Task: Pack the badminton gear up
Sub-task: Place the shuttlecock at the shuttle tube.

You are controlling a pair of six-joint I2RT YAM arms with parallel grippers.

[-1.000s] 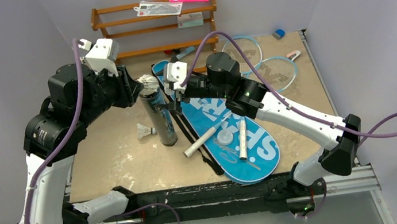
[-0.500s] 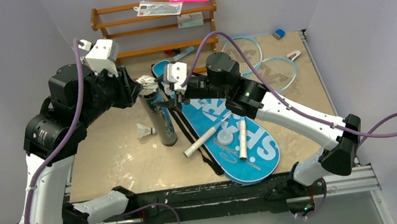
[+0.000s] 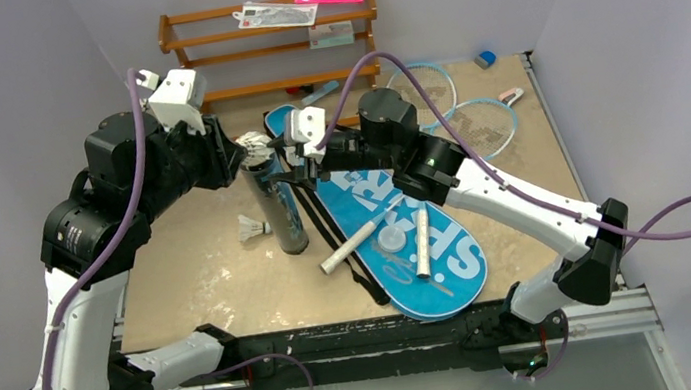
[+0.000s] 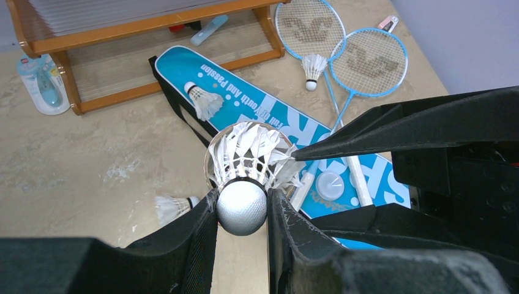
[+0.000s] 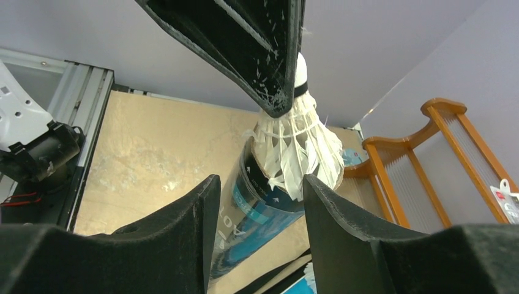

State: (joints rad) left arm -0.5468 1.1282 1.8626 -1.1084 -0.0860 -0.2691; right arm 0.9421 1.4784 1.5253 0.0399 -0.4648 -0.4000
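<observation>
Above table [image 3: 201, 275], shuttlecock [image 4: 248, 165] in left hand [image 4: 242, 197].

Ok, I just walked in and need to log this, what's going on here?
The left hand pinches a white shuttlecock by its cork, feathers down at the mouth of the upright black tube. The right hand is beside the tube near its top; whether it grips yet is unclear. The blue bag and two rackets lie nearby.

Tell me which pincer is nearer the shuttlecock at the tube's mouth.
Left. The left pincer grips the shuttlecock by its cork above the tube; the right pincer sits just below, fingers beside the tube.
</observation>
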